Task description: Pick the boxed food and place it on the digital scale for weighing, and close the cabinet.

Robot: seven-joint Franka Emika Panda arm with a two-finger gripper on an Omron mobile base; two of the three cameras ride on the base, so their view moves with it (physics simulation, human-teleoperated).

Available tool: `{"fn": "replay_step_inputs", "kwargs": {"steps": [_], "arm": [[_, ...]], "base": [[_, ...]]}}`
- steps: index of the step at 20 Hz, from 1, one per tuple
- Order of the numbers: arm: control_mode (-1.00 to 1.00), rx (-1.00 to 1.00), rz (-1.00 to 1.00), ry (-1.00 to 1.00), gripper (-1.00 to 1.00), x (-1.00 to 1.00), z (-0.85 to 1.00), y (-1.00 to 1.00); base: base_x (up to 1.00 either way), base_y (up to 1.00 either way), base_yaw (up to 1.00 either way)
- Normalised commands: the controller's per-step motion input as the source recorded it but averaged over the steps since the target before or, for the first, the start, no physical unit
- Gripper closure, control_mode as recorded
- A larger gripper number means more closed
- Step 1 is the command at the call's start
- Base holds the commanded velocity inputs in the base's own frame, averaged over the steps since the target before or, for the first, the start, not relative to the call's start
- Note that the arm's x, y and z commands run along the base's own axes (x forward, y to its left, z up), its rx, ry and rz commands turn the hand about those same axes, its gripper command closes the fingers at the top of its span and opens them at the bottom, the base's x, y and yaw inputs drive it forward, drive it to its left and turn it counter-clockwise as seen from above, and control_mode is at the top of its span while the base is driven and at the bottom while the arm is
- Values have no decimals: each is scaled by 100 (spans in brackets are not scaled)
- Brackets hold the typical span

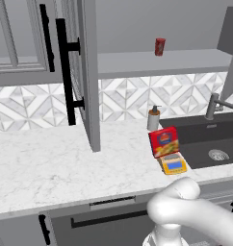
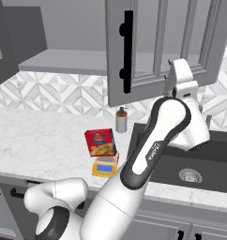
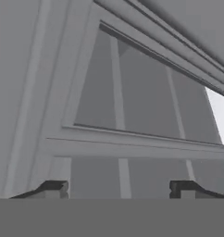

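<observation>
On the marble bench (image 1: 51, 168), the boxed food (image 1: 164, 141) is already leaning on the digital scale (image 1: 173, 165). The claw (image 3: 118, 189), fingers parted and empty, is facing the cabinet door (image 2: 181, 51) directly ahead, ready for pushing.

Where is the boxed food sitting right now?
In both base views the boxed food rests tilted on the digital scale on the marble counter, beside the sink, near the soap dispenser.

Flat even light, soft shadows — slightly blurry
</observation>
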Motion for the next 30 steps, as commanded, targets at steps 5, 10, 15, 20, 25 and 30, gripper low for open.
{"fn": "replay_step_inputs", "kwargs": {"steps": [5,10,15,20,25,30], "arm": [[-100,15,-1,23,-100,100,-84,1],[-100,21,0,7,-100,100,-52,-2],[-100,7,0,1,-100,100,-20,11],[-100,2,0,3,-100,100,-48,13],[-100,6,0,0,-100,100,-61,0],[-100,1,0,0,-100,100,-43,1]], "base": [[0,0,0],[0,0,0],[0,0,0],[0,0,0],[0,0,0],[0,0,0]]}}
